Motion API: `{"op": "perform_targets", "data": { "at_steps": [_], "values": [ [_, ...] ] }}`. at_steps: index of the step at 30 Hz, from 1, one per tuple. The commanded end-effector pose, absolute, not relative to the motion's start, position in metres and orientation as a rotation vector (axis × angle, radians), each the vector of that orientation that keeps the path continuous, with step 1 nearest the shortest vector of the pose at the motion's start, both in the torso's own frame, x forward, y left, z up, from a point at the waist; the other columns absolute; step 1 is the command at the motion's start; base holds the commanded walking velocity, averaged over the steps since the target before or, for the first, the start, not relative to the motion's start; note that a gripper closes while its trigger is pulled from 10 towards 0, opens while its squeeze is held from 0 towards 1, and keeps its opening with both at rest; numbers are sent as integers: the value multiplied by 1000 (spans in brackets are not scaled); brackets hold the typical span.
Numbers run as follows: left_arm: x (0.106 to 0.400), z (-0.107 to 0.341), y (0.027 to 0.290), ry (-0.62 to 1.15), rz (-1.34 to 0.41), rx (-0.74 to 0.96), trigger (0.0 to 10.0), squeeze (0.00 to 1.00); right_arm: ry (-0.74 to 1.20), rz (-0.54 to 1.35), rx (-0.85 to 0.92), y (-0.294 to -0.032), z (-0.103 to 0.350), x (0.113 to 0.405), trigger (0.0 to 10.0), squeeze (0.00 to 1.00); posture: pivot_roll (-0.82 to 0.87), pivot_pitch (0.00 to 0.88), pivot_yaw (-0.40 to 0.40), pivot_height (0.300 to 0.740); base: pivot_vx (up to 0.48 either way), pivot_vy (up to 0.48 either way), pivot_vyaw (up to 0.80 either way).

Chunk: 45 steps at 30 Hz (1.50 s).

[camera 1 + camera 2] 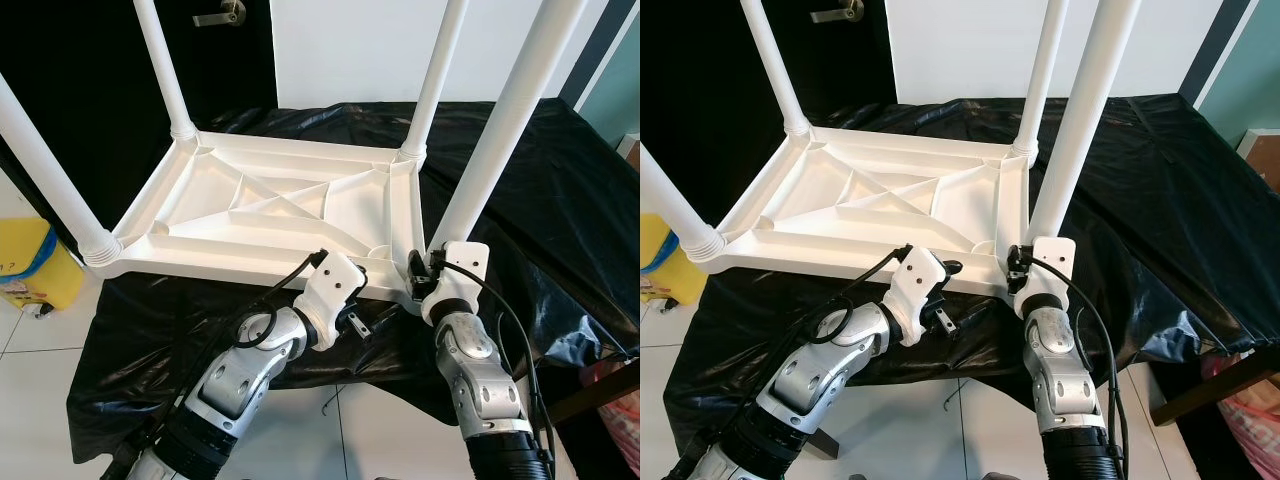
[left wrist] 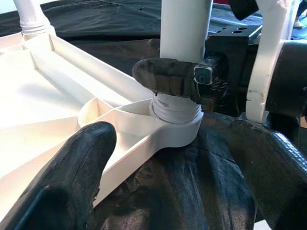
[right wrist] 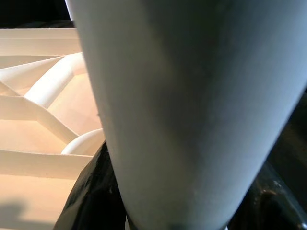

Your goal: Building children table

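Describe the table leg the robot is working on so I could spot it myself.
Find the white table top lying upside down on the black sheet, four legs pointing up. The one is the leg at the corner nearest the robot, on its right. Unlike the others, its base sits in the right gripper.

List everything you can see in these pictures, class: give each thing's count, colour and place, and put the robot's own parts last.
Table top: one, white, upside down on the black sheet, ribbed underside up.
Table legs: four, white, standing up from the corners.
Sheet: one, black plastic, spread under the table top.
Bin: one, yellow, on the floor at the robot's left.
Door: one, dark, with a metal handle, behind.
Floor: white tiles.
Left end effector: black fingers, at the near edge of the table top.
Right end effector: black fingers around the near right leg, close above its threaded base.
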<state>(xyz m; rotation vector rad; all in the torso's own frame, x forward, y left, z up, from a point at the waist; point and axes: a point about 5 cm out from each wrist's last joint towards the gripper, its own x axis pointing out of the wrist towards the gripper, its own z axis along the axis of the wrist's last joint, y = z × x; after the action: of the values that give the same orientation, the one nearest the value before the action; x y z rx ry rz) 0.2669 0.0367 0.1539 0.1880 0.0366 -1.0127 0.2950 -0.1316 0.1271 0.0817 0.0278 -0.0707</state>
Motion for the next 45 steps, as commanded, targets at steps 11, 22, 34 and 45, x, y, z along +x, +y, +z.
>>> {"op": "perform_targets", "data": {
  "at_steps": [11,22,34,45],
  "values": [
    [262,153,34,51,-1084,189,10000,0,89,-4,68,-124,115,289,10000,1000,-107,44,-28,740,0,0,0],
    [260,151,33,57,-1096,186,10000,0,-31,163,-17,-153,130,280,10000,1000,-121,60,-30,740,0,0,0],
    [256,146,37,82,-1116,195,10000,0,-16,546,-122,-170,138,295,10000,0,-133,75,-11,740,0,0,0],
    [258,147,42,77,-1083,200,10000,0,13,635,-179,-167,133,308,0,0,-96,78,-38,740,0,0,0]
  ]
}}
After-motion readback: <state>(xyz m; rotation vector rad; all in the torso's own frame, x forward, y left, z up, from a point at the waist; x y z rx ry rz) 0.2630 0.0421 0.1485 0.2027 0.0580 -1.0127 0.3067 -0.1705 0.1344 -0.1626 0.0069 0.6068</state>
